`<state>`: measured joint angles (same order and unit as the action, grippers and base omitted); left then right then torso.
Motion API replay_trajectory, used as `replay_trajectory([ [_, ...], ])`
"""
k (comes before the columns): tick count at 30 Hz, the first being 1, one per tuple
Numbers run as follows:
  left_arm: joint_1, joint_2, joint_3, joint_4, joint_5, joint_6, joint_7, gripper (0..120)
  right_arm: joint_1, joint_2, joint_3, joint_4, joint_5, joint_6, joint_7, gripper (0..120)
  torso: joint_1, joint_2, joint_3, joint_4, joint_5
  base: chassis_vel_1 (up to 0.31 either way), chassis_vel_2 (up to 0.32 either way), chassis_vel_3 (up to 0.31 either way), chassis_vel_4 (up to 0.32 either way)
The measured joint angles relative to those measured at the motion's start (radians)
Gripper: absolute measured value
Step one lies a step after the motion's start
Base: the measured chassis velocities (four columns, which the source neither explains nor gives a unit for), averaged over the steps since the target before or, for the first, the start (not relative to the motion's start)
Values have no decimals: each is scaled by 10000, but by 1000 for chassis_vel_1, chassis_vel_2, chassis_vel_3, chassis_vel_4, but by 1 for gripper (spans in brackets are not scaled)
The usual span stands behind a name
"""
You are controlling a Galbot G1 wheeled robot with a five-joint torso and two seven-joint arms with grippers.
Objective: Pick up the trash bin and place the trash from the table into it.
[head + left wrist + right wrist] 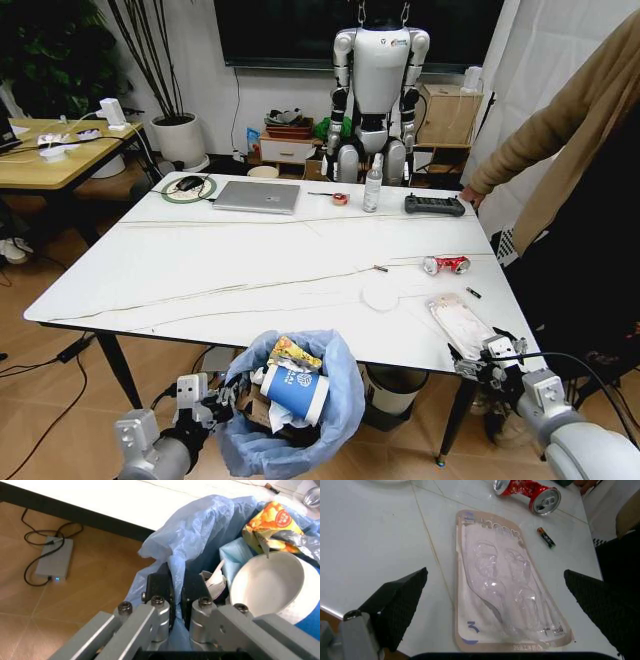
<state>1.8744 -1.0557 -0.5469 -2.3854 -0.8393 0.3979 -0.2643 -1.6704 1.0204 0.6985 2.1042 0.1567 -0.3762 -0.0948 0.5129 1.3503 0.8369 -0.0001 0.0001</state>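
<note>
The trash bin (300, 425), lined with a light-blue bag, hangs just in front of the table's (200, 270) near edge. My left gripper (222, 392) (172, 583) is shut on its rim and bag. Inside lie a blue paper cup (296, 390) (272, 588), a yellow wrapper (292, 351) (272, 521) and cardboard. My right gripper (487, 357) (495, 575) is open at the table's near right corner, its fingers on either side of the clear packet (458, 320) (505, 588) without touching it. On the table beyond lie a white lid (381, 295) and a crushed red can (446, 264) (530, 491).
A small battery (472, 292) (546, 537) lies by the packet. At the far side are a laptop (257, 196), bottle (373, 185), tape roll (340, 198) and black controller (434, 205). A person (580, 150) stands along the table's right side. Another bin (395, 388) sits under the table.
</note>
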Motion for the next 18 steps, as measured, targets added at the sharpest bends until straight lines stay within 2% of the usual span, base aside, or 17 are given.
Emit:
replay_trajectory([
  [18,80,-87,-35,0,7,15,-58,0,230,-197,84,-546,-40,353,-89,99,0,0,0,1,0,0,0,0,0],
])
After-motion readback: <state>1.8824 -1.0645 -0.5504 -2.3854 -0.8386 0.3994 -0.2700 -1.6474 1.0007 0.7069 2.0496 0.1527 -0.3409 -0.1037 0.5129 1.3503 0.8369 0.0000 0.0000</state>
